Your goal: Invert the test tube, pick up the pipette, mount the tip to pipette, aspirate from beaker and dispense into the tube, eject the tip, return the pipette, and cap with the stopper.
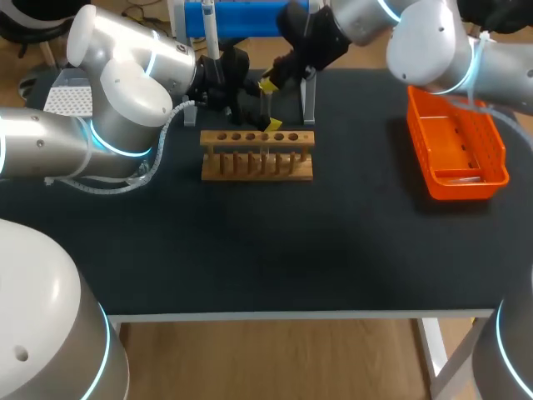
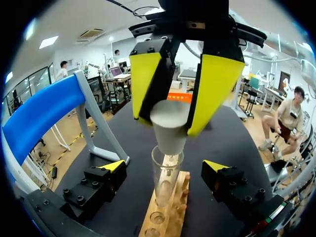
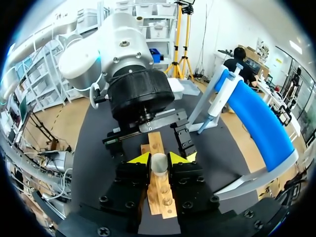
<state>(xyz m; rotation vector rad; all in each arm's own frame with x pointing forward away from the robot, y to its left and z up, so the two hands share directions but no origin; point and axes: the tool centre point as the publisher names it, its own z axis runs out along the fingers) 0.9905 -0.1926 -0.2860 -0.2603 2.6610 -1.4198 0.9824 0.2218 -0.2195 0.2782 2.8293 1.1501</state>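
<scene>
A glass test tube (image 2: 167,177) stands upright in the wooden rack (image 2: 170,217). My left gripper (image 2: 165,168) is open, one yellow tip on each side of the tube and apart from it. From above, my right gripper (image 2: 169,123) is shut on the grey stopper (image 2: 169,129), whose narrow end is at the tube's mouth. In the right wrist view the stopper (image 3: 159,163) sits between my right gripper's (image 3: 159,159) yellow tips, over the rack (image 3: 160,195). In the head view both grippers meet behind the rack (image 1: 256,154). The pipette (image 3: 219,98) hangs on its blue stand (image 3: 259,121).
An orange basket (image 1: 456,148) lies at the table's right side. The pipette stand (image 1: 241,18) is at the back edge, just behind the rack, with its grey legs (image 1: 309,100) close to my right gripper. Dark mat stretches in front of the rack.
</scene>
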